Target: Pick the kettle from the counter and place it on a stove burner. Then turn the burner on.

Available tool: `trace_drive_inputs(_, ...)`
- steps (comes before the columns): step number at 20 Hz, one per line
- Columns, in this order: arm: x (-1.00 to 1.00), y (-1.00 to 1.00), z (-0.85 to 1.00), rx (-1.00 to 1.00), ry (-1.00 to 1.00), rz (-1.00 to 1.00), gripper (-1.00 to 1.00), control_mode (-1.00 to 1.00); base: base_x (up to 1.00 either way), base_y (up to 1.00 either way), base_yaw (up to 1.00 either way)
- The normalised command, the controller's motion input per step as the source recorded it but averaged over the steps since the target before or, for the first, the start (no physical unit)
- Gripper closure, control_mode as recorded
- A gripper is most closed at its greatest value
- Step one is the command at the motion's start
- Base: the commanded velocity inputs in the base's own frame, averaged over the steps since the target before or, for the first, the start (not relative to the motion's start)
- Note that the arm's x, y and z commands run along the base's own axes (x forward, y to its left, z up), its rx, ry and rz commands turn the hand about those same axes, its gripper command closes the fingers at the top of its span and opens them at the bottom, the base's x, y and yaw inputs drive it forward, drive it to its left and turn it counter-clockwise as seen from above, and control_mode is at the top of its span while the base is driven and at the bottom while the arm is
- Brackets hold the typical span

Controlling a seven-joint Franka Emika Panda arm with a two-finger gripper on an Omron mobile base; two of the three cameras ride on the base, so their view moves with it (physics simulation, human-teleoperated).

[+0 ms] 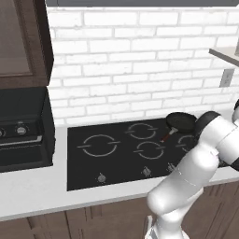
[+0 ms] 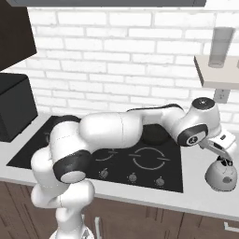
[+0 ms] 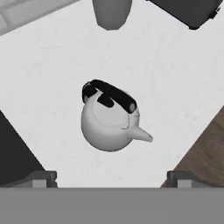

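The kettle (image 3: 109,127) is small, squat and silvery-white. It stands upright on the pale counter (image 3: 52,65), with its black handle (image 3: 113,94) arching over the lid and its spout pointing lower right in the hand view. My gripper (image 3: 112,178) hangs straight above it, open, with the tips far apart and nothing between them. In the right base view the gripper (image 2: 227,160) hovers just over the kettle (image 2: 221,176), which sits right of the black glass stove (image 2: 116,165). The largest burner ring (image 1: 99,145) lies bare at the stove's left.
A black frying pan (image 1: 181,122) with a reddish handle sits on a back right ring. Small knobs (image 1: 146,171) line the stove's front edge. A dark appliance (image 1: 23,130) stands left of the stove. A grey vessel (image 3: 112,13) stands beyond the kettle, and a wall shelf (image 2: 217,70) is above it.
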Motion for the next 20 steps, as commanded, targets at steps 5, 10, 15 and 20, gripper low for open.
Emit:
trace_drive_inputs(5, 0.00, -0.04, -0.05, 0.00, 0.02, 0.02, -1.00, -1.00, 0.00, 0.00, 0.00)
trace_drive_inputs(10, 0.00, 0.00, -0.05, 0.00, 0.01, 0.01, -1.00, -1.00, 0.00, 0.00, 0.00)
trace_drive_inputs(15, 0.00, -0.02, -0.34, -0.07, 0.05, 0.06, -1.00, -1.00, 0.00, 0.00, 0.00)
trace_drive_inputs(20, 0.00, 0.00, -0.56, -0.14, 0.08, 0.09, -1.00, -1.00, 0.00, 0.00, 0.00)
